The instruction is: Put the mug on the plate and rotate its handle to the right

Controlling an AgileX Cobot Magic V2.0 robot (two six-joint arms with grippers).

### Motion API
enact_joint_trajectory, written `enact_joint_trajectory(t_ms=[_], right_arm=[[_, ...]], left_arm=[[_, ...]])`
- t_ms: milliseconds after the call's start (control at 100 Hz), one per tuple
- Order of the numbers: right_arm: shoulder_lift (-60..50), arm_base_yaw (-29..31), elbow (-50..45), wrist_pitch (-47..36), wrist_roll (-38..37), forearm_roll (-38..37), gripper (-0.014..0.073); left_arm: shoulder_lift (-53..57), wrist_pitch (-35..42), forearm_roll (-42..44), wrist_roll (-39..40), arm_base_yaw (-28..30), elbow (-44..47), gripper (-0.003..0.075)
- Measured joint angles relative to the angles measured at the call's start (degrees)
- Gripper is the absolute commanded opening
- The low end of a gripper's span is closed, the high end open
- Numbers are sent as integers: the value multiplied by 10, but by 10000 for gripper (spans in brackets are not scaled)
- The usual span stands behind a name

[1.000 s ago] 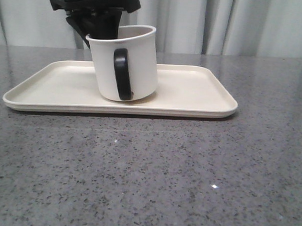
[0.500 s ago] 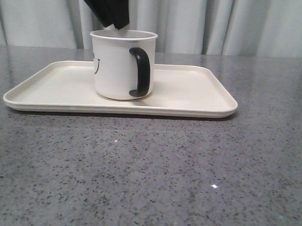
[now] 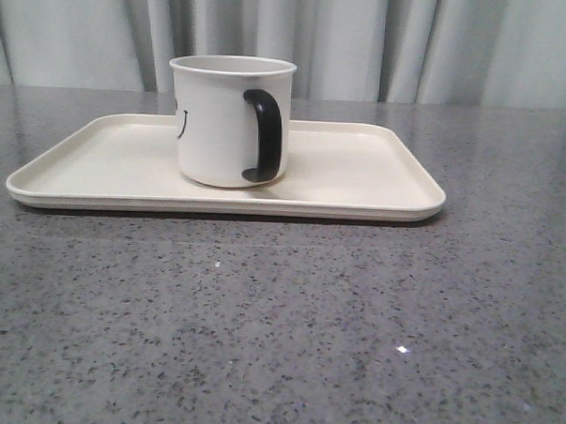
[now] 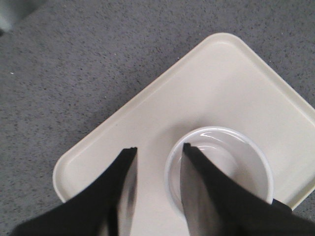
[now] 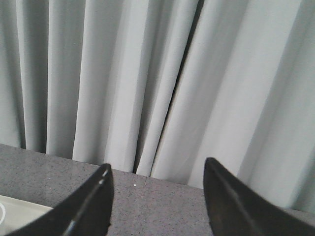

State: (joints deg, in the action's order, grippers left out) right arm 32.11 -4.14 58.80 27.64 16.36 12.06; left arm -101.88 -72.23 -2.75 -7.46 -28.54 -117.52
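The white mug [image 3: 216,125] stands upright on the cream plate [image 3: 360,178], left of the plate's middle. Its black handle [image 3: 263,136] faces the camera and slightly to the right, and part of the smiley print [image 3: 181,123] shows at the mug's left edge. No gripper appears in the front view. In the left wrist view my left gripper [image 4: 158,147] hangs open above the mug [image 4: 231,157], one finger over its mouth, the other over the bare plate [image 4: 221,73]. My right gripper [image 5: 157,164] is open with nothing between its fingers, facing the curtain.
The plate lies on a grey speckled tabletop [image 3: 278,324]. A pale pleated curtain [image 3: 412,49] hangs behind the table's far edge. A corner of the plate [image 5: 19,209] shows low in the right wrist view.
The left gripper let go of the mug and rose out of the front view. The mug went from tilted to upright, its handle turning a little to the right.
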Motion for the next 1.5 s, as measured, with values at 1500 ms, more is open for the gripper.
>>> enact_joint_trajectory(t_ms=[1500], right_arm=[[0, 0, 0, 30, 0, 0, 423]], left_arm=[[607, -11, 234, 133, 0, 443, -20]])
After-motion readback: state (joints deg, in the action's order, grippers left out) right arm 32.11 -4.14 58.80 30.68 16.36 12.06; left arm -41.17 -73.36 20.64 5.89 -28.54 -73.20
